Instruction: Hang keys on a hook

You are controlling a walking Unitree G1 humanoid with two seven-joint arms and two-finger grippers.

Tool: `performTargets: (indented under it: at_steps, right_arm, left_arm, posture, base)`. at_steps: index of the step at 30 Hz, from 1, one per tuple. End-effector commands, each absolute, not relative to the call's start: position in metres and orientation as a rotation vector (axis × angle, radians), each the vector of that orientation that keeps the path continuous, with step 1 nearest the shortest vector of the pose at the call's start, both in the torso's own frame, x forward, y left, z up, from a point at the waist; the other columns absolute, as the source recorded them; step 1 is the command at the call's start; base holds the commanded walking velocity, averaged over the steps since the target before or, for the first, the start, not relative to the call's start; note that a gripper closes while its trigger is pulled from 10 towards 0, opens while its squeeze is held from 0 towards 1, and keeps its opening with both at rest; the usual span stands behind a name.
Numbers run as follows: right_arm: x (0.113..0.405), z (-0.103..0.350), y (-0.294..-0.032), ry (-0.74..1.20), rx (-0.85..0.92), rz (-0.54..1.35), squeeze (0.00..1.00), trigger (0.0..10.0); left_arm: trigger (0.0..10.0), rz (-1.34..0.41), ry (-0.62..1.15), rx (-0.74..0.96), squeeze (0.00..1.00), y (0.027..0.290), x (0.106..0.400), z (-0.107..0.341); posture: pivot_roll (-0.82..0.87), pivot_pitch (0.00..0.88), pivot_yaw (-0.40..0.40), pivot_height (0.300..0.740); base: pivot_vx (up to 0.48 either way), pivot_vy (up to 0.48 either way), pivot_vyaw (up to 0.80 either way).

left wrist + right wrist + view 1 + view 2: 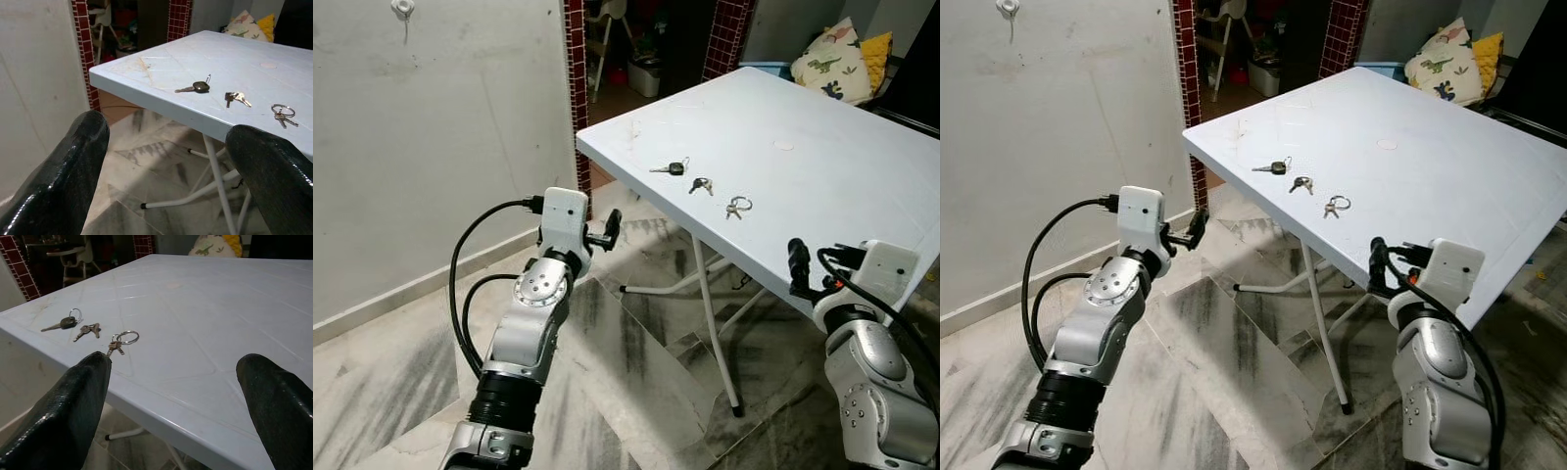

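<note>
Three sets of keys lie near the front-left edge of a white folding table (832,117): a black-headed key (672,167), a small pair of keys (701,185) and a ring with keys (737,207). A white hook (403,8) sits high on the grey wall at the left. My left gripper (609,230) is open in mid-air to the left of the table corner and higher than its top, holding nothing. The right gripper (815,262) is open and empty too, at the table's near edge, a little short of the ring with keys (122,340).
The table's thin white legs (715,323) stand between my arms. The grey wall (440,147) runs along the left. A doorway (646,49) with red tiled pillars opens behind the table. Patterned pillows (842,59) lie at the back right. The marble floor (636,392) spreads below.
</note>
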State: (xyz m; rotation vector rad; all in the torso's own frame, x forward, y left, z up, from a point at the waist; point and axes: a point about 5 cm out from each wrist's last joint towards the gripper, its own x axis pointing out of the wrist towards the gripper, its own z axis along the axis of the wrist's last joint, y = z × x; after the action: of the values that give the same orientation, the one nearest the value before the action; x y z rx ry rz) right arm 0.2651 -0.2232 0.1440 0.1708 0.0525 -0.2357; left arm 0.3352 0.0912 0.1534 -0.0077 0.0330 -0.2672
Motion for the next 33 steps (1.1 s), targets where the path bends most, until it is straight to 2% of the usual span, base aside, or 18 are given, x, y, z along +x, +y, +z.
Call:
performTargets:
  at_steps: [1,8,12,17,26,33]
  right_arm:
    - [0.261,0.148,-0.223,0.047,0.168,-0.229,0.00,10.0]
    - [0.262,0.159,-0.211,0.035,0.134,-0.142,0.00,10.0]
    - [0.262,0.158,-0.207,0.033,0.152,-0.141,0.00,10.0]
    - [0.258,0.151,-0.202,0.056,0.179,-0.149,0.00,10.0]
    - [0.262,0.148,-0.192,0.069,0.180,-0.087,0.00,10.0]
    - [0.269,0.152,-0.185,0.043,0.176,-0.064,0.00,10.0]
  left_arm:
    - [10.0,-0.272,0.018,0.011,0.00,0.091,0.336,0.156]
    - [10.0,-0.259,0.024,-0.029,0.00,0.096,0.325,0.152]
    - [10.0,-0.234,0.049,-0.041,0.00,0.102,0.320,0.145]
    - [10.0,-0.283,0.031,-0.042,0.00,0.092,0.319,0.150]
    - [10.0,-0.300,0.023,-0.071,0.00,0.092,0.312,0.156]
    - [10.0,-0.305,0.019,-0.054,0.00,0.100,0.314,0.157]
  posture:
    - [0.06,0.000,-0.030,0.740]
    - [0.07,0.000,-0.070,0.740]
    - [0.06,0.000,-0.061,0.740]
    - [0.08,0.000,-0.062,0.740]
    - [0.11,0.000,-0.062,0.740]
    - [0.12,0.000,-0.058,0.740]
  base:
    - [0.000,0.000,0.00]
    - [0.000,0.000,0.00]
    - [0.000,0.000,0.00]
    - [0.000,0.000,0.00]
    - [0.000,0.000,0.00]
    - [0.359,0.000,0.00]
